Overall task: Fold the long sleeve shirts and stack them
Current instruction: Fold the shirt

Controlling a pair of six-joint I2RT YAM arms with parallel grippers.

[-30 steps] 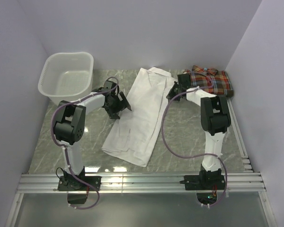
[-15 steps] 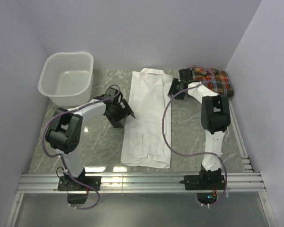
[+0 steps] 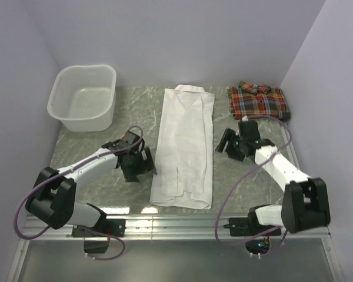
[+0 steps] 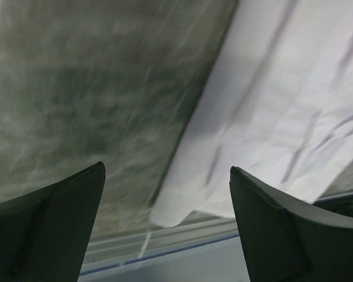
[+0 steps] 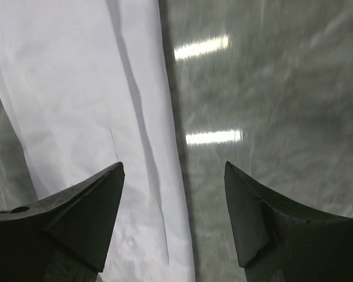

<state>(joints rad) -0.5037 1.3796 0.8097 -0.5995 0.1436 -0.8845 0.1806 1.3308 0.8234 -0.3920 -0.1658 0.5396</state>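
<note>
Hem of the white shirt (image 3: 185,147) lies nearest the arm bases. The garment is folded to a long narrow strip running straight up the table (image 3: 76,147), collar at the far end. Left gripper (image 3: 138,167) sits just beside its left edge and right gripper (image 3: 230,145) beside its right. Both pairs of fingers stand apart, holding nothing, probably placed for the crosswise fold. Plaid shirt (image 3: 259,101) lies folded far right, well apart, as the likely stack base. Laundry basket (image 3: 109,76) stands far left. One second ago the white shirt lay askew and both grippers were farther up.
</note>
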